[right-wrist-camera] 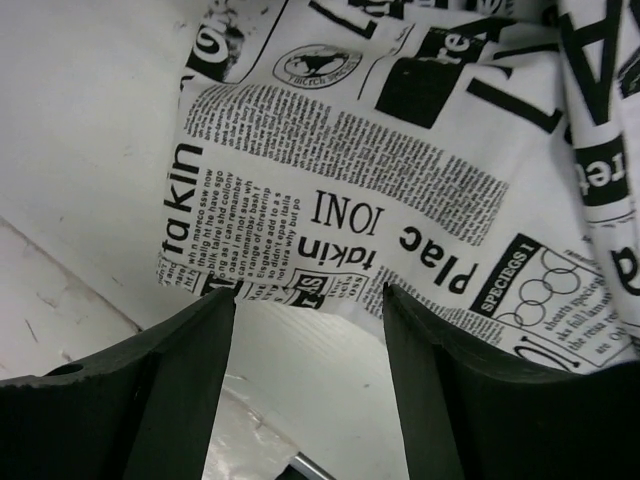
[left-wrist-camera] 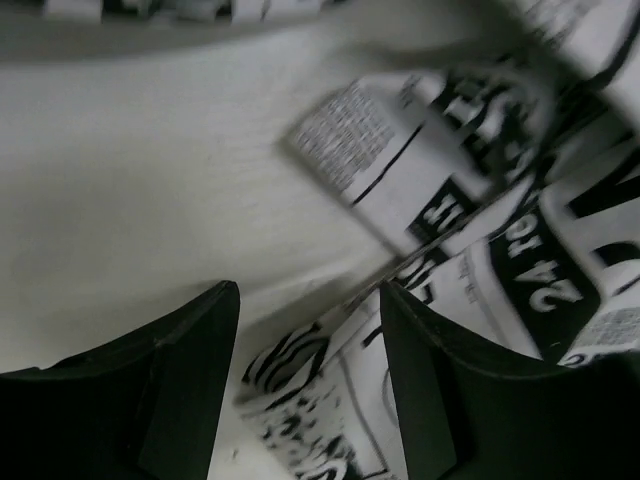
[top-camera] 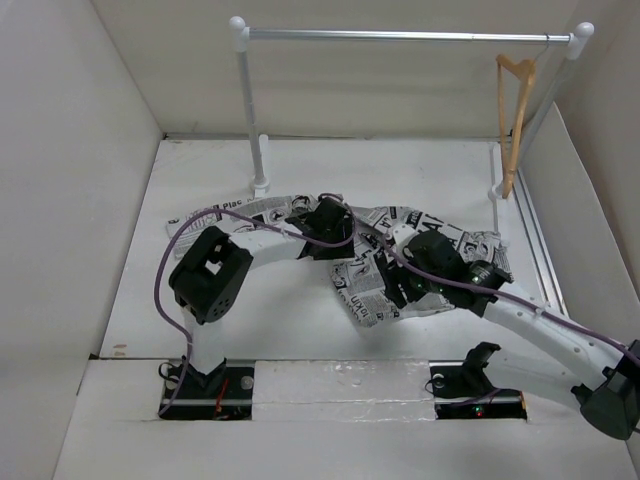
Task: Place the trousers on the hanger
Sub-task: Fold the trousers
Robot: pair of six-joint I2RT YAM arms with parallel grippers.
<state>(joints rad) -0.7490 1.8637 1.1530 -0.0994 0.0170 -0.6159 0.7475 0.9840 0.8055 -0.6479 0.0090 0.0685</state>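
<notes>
jaws of the right gripper (right-wrist-camera: 310, 300) stand parted and empty, just short of an edge of the soft white, newspaper-printed trousers (right-wrist-camera: 380, 170). left gripper (left-wrist-camera: 310, 300) is parted too, over fabric. trousers lie crumpled on the white table (top-camera: 200, 180), well apart from the light tan wooden triangular hanger (top-camera: 515, 110). pinch one edge firmly before lifting.

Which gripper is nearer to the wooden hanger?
Right. The right gripper sits over the newspaper-print trousers, diagonally below the hanger; the left gripper is farther left along them.
</notes>
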